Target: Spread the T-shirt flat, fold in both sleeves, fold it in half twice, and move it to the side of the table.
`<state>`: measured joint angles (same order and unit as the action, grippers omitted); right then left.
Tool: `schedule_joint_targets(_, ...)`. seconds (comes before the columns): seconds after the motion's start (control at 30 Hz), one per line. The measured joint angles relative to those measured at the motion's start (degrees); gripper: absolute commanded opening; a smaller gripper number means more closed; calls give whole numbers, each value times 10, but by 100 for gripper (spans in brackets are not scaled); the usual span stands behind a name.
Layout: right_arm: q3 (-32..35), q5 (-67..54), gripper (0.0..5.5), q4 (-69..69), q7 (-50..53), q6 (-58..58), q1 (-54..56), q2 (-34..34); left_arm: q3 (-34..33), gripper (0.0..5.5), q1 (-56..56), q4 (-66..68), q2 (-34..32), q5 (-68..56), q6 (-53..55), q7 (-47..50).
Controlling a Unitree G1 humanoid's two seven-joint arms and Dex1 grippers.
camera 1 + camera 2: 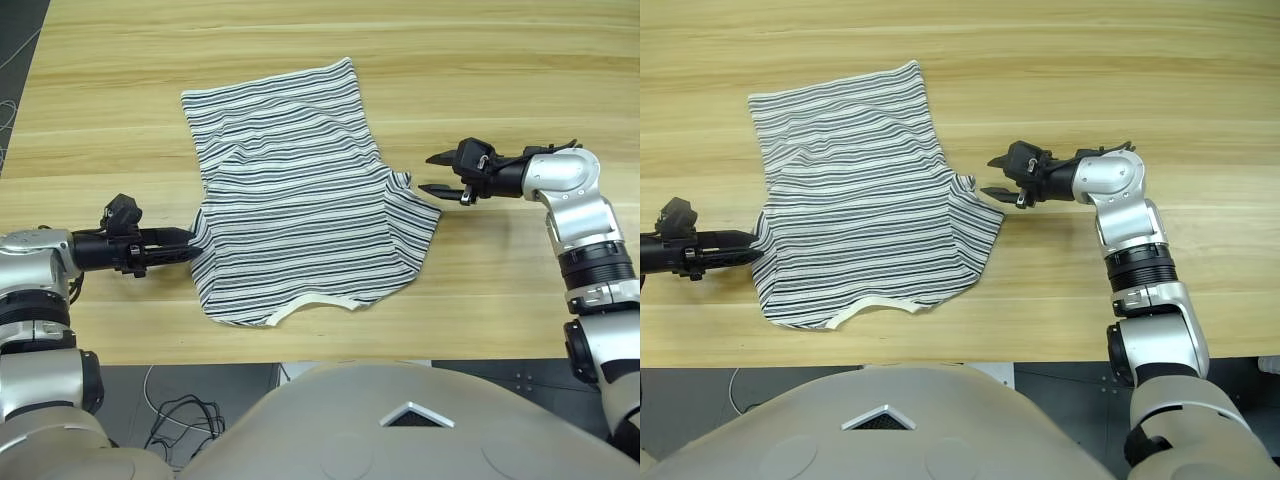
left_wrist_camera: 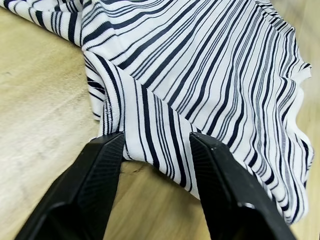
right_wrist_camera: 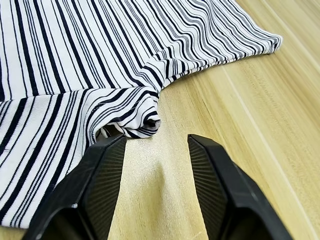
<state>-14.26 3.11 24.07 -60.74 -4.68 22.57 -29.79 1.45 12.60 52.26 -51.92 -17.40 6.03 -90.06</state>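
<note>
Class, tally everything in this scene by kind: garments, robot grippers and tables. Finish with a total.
Garments: 1, the T-shirt
Grippers: 2, the left gripper and the right gripper
Tables: 1, the table
Total: 4

Left claw [image 1: 192, 240] low, fingers apart, right claw [image 1: 428, 173] agape (both pointing inward)

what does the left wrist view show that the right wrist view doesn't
Left wrist view adds: the left gripper, fingers open, with the T-shirt edge lying between its tips. Right wrist view adds: the right gripper, open over bare table, its tips beside a bunched sleeve. Both share the striped T-shirt lying on the wooden table.
</note>
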Motion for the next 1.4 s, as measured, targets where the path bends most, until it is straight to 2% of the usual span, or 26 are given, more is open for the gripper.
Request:
schedule_joint_targets(0.13,-4,0,228,1,0,0,0,0,-23,240,7,10,-14,-38,1,-17)
schedule_joint_targets(0.43,-9,0,228,4,0,0,0,0,-21,240,5,70,-17,5,-37,-18)
schedule_joint_targets(0.77,-17,0,228,7,0,0,0,1,-15,240,-1,58,-2,15,-43,-19)
schedule_joint_targets(0.97,-23,1,228,12,0,0,1,3,-11,158,-7,47,0,13,-38,-19)
schedule_joint_targets(1.23,-26,1,228,13,0,0,3,4,-2,20,-13,39,1,14,-35,-19)
schedule_joint_targets(1.4,-26,1,228,14,0,0,4,4,0,11,-16,33,3,13,-23,-19)
